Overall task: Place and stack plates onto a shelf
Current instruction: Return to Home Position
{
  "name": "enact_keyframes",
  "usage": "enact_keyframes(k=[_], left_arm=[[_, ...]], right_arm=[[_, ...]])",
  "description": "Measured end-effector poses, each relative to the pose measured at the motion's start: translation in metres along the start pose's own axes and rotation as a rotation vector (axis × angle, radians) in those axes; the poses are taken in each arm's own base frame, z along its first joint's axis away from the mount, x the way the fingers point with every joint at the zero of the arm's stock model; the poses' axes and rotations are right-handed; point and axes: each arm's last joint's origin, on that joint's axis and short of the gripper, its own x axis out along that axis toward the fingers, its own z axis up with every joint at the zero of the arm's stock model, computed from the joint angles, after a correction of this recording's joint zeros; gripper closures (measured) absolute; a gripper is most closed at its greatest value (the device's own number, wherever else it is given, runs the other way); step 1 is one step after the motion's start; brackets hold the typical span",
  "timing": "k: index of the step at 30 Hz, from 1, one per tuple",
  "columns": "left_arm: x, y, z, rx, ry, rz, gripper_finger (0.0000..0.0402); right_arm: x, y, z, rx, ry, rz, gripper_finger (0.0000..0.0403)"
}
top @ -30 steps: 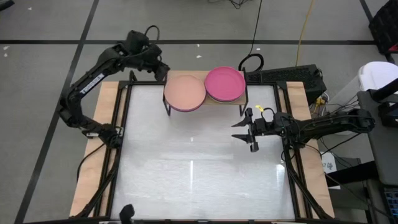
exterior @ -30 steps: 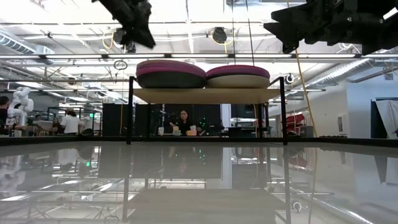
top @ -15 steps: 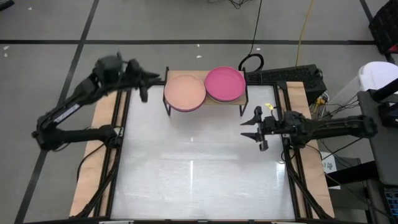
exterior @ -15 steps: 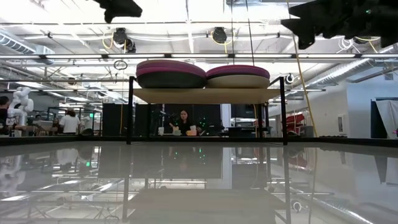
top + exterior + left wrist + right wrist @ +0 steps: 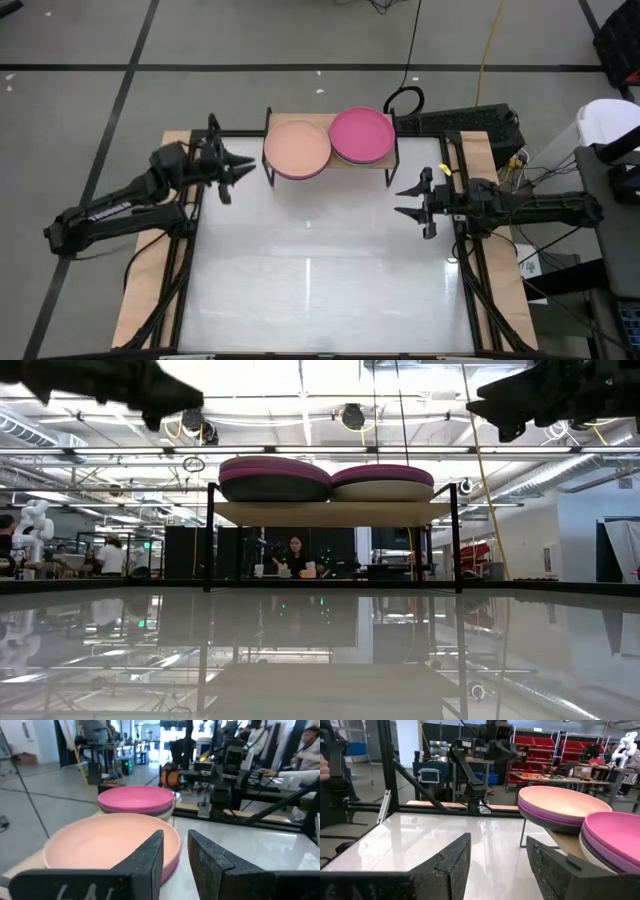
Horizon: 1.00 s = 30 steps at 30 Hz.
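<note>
Homing cleanly: with jaws open and empty, draw left arm (image 5: 140,195) and right arm (image 5: 530,208) clear of the stacked shelf (image 5: 330,513).

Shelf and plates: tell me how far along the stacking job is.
Done: on the shelf, the peach plate tops one stack and the pink plate the other. In hand: nothing; the left end effector and right end effector are open and empty, off to either side of the shelf. Left: no plate shows off the shelf, so likely only homing remains.
</note>
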Motion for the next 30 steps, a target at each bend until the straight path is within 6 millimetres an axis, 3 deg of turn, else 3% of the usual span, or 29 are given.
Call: enact_keyframes(k=[5,10,24,30], left_arm=[[-0.007,-0.005,-0.037,-0.021,-0.052,-0.024,0.0309],[-0.016,-0.008,-0.061,-0.027,-0.076,-0.032,0.0309],[-0.025,-0.011,-0.110,-0.022,-0.133,-0.039,0.0309],[-0.025,-0.011,-0.111,-0.019,-0.124,-0.049,0.0309]], right_arm=[[-0.007,0.000,0.003,-0.016,-0.022,0.000,0.0232],[-0.017,0.000,-0.001,-0.026,-0.015,0.001,0.0252],[-0.033,0.001,-0.029,-0.051,-0.129,-0.008,0.0348],[-0.030,0.002,-0.048,-0.068,-0.095,-0.008,0.0384]])
